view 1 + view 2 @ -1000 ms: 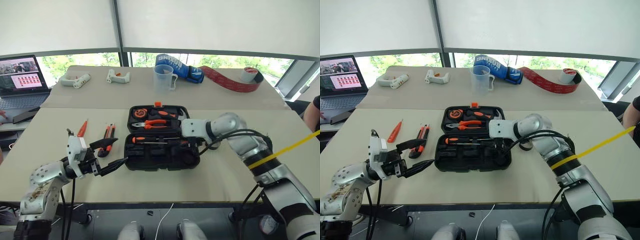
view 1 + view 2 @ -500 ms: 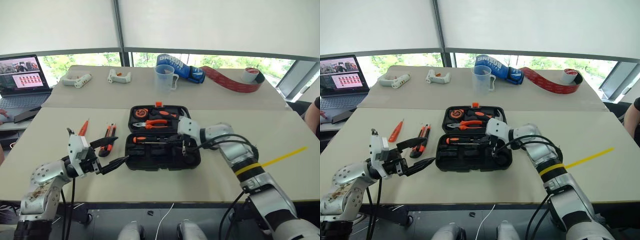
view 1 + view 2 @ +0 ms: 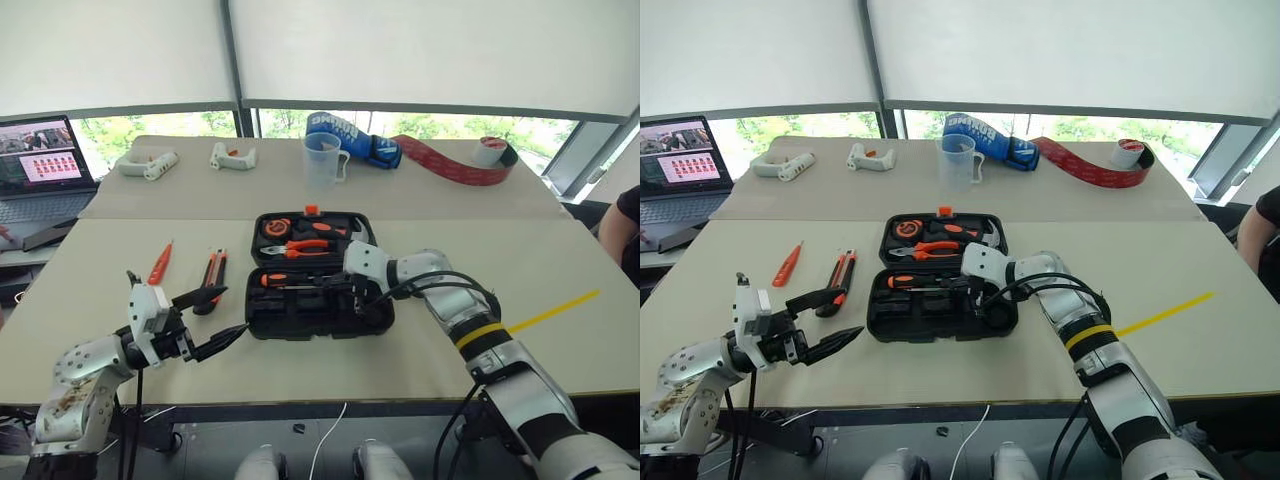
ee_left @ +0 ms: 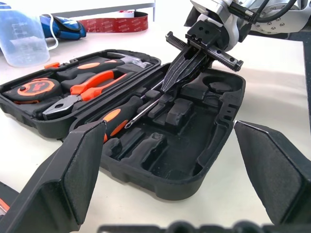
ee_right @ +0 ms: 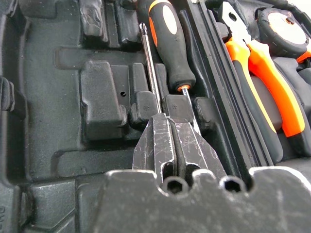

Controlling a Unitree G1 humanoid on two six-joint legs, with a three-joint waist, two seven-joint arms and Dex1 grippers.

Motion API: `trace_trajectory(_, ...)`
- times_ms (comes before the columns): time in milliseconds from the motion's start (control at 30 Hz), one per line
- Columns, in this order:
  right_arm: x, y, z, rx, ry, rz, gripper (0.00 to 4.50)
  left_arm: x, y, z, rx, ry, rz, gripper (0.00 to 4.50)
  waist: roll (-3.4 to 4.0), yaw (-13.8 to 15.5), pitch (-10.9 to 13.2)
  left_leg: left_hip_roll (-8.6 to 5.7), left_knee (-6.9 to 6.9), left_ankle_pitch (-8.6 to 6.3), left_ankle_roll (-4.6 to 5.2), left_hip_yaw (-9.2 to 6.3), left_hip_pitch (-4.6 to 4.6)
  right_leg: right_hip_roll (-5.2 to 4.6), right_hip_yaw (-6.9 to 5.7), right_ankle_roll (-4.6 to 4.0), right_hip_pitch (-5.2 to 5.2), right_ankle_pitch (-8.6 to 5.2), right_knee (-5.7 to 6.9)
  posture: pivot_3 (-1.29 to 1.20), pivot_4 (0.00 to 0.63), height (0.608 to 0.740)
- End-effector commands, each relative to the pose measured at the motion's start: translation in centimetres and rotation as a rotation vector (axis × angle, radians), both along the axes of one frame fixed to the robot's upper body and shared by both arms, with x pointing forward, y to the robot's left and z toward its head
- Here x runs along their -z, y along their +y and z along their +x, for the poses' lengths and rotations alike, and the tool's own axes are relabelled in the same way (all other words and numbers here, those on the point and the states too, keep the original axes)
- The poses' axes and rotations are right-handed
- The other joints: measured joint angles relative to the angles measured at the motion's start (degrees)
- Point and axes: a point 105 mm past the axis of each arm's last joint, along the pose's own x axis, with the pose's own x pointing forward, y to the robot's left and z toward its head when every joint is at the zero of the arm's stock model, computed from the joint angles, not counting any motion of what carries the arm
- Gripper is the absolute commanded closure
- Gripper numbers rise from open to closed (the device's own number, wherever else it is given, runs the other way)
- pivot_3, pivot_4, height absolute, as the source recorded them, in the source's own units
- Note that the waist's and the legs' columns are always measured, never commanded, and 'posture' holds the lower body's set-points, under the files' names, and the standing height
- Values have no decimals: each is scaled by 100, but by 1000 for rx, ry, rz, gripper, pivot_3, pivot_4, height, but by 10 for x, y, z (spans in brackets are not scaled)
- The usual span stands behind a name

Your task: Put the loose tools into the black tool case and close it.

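At centre frame, the right gripper (image 3: 362, 296) reaches into the open black tool case (image 3: 318, 312), fingers pressed together over a thin metal shaft; whether they pinch it is unclear. An orange-and-black screwdriver (image 5: 167, 41) lies in a recess beside them; pliers (image 3: 305, 247) and a tape measure (image 3: 277, 227) fill the lid half. Lower left, the left gripper (image 3: 212, 320) hangs spread. Blue packaging (image 3: 352, 139), upper centre, bears unreadable white lettering.

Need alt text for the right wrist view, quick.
The right gripper, shut, presses into the open black tool case at the shaft of an orange-and-black-handled screwdriver lying in its recess. Orange-handled pliers sit in the other half.
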Motion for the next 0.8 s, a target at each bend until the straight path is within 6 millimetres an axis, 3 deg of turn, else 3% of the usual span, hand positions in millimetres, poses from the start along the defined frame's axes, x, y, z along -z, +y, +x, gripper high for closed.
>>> trace_trajectory(33,-29,-7,0,22,-6,168,4426,-14,7,-2,-49,-49,10,0,0,-9,1,1,-1,3,1,-1,-2,-1,0,0,-3,1,0,0,150,740)
trace_trajectory(100,-59,-14,-11,-9,20,332,4426,-16,15,-4,-96,-45,8,0,1,-5,3,7,-2,5,2,-2,-11,-1,1,2,-11,2,-1,0,150,740)
trace_trajectory(133,-68,-20,-18,-21,21,374,3897,-15,22,-5,-131,-42,8,0,1,-3,4,9,-5,4,2,-3,-17,-4,1,3,-16,3,-1,0,150,740)
trace_trajectory(200,-76,-40,-32,-1,-10,412,3446,-13,45,-6,-267,-30,4,0,1,27,4,10,-16,4,3,-3,-25,-8,-1,4,-22,2,-9,0,150,740)
trace_trajectory(367,-76,-80,-63,101,-96,502,1651,-7,119,-17,-683,24,12,0,-5,109,2,7,-77,0,4,-3,-18,-17,-21,2,-24,-2,-51,0,150,740)
trace_trajectory(467,-72,-103,-88,84,-184,584,669,-3,153,-37,-853,43,6,0,-7,106,3,9,-90,-3,-2,1,-13,-13,-21,-7,-27,-9,-53,0,150,740)
trace_trajectory(533,-71,-115,-95,110,-258,611,93,-2,165,-46,-926,56,1,0,-7,106,4,9,-91,-3,-3,4,-13,-13,-21,-6,-25,-11,-58,0,150,740)
trace_trajectory(700,-49,-128,-120,135,-95,610,93,4,172,-53,-982,128,-35,0,-25,167,7,9,-80,-1,-5,10,9,-17,-19,-3,-4,-11,-53,0,150,740)
trace_trajectory(767,-51,-128,-121,153,-120,622,93,6,167,-46,-980,212,-1,0,-35,165,10,13,-80,1,-9,12,18,-17,-19,-35,-2,-29,-51,0,150,740)
trace_trajectory(800,-52,-124,-122,142,-126,624,93,-2,163,-35,-973,207,-3,0,-42,160,13,14,-80,3,-12,12,18,-17,-18,-49,-4,-36,-46,0,150,740)
